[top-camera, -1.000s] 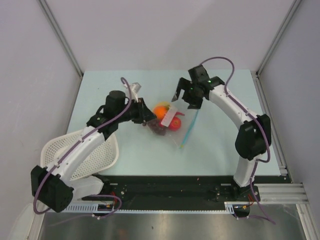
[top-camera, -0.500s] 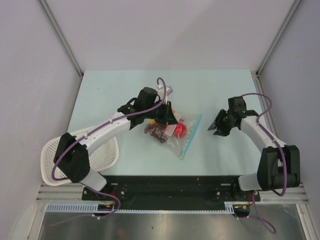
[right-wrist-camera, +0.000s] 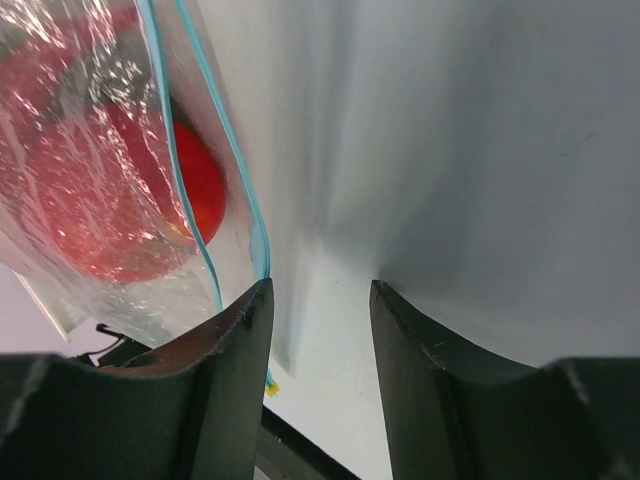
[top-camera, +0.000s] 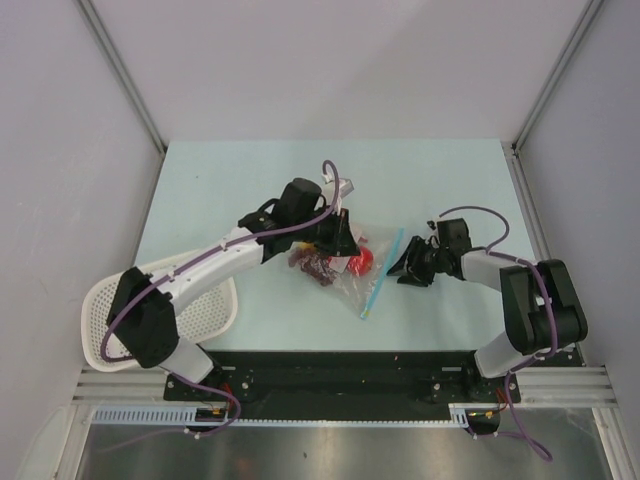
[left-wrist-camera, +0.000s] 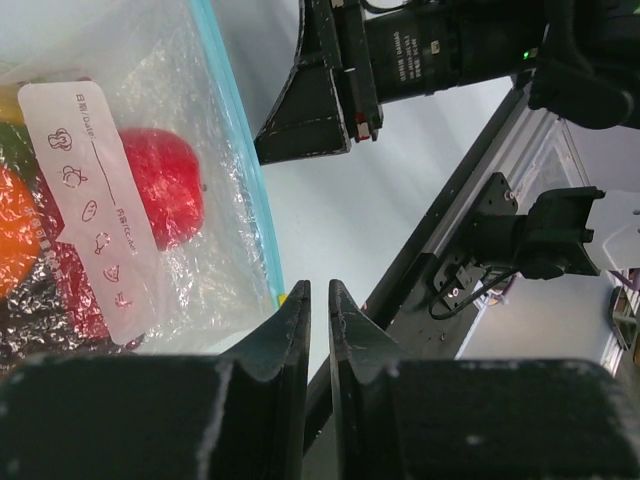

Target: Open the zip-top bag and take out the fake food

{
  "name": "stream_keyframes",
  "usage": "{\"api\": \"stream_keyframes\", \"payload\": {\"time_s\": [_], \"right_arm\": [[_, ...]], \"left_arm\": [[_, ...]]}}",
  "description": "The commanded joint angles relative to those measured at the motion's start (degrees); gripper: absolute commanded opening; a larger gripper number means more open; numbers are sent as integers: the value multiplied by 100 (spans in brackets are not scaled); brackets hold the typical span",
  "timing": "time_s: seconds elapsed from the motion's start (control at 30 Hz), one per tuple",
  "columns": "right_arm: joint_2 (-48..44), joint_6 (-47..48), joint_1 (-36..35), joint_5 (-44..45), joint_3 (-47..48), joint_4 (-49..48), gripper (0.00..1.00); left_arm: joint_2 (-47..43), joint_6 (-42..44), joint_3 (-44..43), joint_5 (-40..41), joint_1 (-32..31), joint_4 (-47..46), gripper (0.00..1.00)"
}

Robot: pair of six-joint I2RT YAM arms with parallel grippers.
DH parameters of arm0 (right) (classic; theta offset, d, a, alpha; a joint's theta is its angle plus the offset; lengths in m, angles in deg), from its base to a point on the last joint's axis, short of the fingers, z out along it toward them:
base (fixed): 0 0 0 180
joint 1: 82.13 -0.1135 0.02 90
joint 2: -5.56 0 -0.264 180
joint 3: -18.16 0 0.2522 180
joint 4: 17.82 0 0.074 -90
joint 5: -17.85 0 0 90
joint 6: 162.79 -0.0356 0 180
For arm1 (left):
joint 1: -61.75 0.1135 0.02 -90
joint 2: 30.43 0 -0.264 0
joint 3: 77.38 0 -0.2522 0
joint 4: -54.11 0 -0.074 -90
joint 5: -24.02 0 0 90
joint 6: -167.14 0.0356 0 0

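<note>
My left gripper [left-wrist-camera: 318,292] is nearly closed in the air above the bag [left-wrist-camera: 225,255]; my right gripper [right-wrist-camera: 320,290] stands apart over the table [right-wrist-camera: 450,150], just beside it.

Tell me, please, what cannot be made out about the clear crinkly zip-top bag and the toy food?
Top view: left gripper covers the far part of the clear crinkly zip-top bag.
Left wrist view: orange toy piece cut by the frame edge.
Right wrist view: teal zip strip, sealed or open, cannot tell.
</note>
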Motion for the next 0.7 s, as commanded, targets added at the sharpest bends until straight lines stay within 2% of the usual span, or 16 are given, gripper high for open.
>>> {"api": "stream_keyframes", "payload": {"time_s": [0.0,0.2,0.67], "right_arm": [[116,77,-68,-295,-325,-1125,47],[134,68,-94,-410,-563,-1619,44],[195,-274,-331,-770,-677,-2303,48]], "left_arm": [[-379,177,50,112,-25,59,16],[-502,177,103,166,-25,138,16],[-528,133,67,201,-25,244,17]]}}
